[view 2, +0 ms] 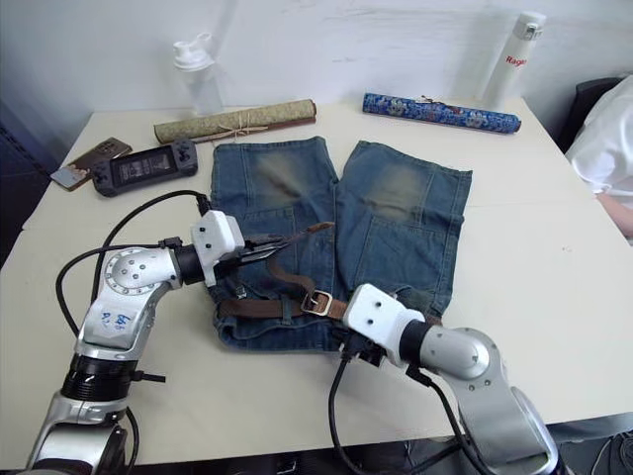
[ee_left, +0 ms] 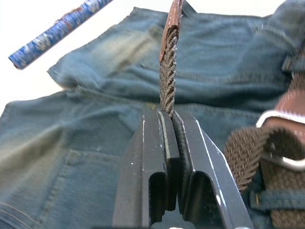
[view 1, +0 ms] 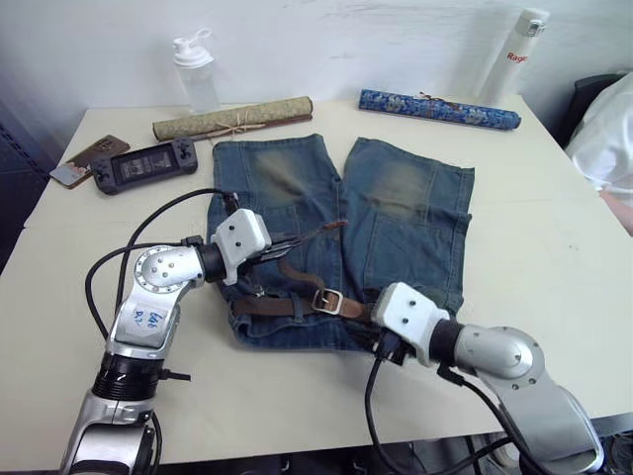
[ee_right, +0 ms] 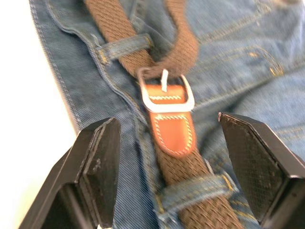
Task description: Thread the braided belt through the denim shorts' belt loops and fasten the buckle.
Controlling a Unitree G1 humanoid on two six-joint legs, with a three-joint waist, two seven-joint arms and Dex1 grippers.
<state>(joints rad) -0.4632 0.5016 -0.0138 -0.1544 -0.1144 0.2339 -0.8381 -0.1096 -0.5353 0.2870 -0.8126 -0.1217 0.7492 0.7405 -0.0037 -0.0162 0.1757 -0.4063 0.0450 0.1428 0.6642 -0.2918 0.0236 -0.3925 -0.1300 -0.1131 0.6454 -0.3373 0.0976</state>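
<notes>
Belt: the braided belt (view 1: 282, 306) runs along the waistband of the denim shorts (view 1: 396, 223), under the belt loops (ee_right: 125, 46), on the pale surface (view 1: 554, 257).
Buckle: the buckle (view 1: 328, 301) sits near mid-waistband; the strap already passes through its frame, prong over the weave.
Free end: the tail rises from the buckle toward the left side, tan tip (ee_left: 172, 21) lifted off the denim.
Left gripper (view 1: 280, 247): jaws pressed together on the tail, just behind the tip.
Right gripper (ee_right: 167, 143): jaws spread wide, straddling the buckle without touching it.
Key relation: the belt's long axis runs between the right fingers; this arm is nearer the buckle, so it looks placed to steady it while the left pulls.
</notes>
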